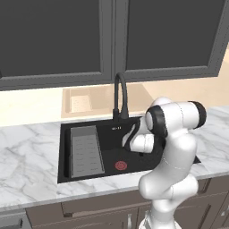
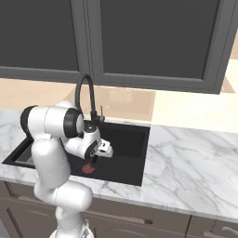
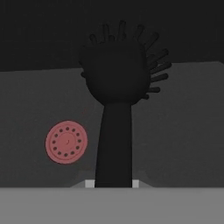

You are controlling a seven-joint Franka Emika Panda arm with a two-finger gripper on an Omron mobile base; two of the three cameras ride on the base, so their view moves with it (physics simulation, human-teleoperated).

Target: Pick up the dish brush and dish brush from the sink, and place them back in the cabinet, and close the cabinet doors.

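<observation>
the gripper (image 2: 94, 160) is clamping the black brush (image 3: 114, 83) by its handle. it is hanging inside the sink (image 1: 65, 129), above the red drain (image 3: 66, 142).

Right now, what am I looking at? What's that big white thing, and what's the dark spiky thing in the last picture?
The big white thing is a robot arm in a pretend kitchen. Two cameras sit behind it, one on each side, and look over it at the black sink set in a marble counter. The arm bends down into the sink, next to the curved tap. A grey rack and a red drain lie in the sink.

The last picture comes from a camera on the robot's hand. The spiky thing is a black dish brush. The gripper is shut on its handle. The red drain shows beside it. Above the sink hang dark cupboards with their doors closed.
</observation>
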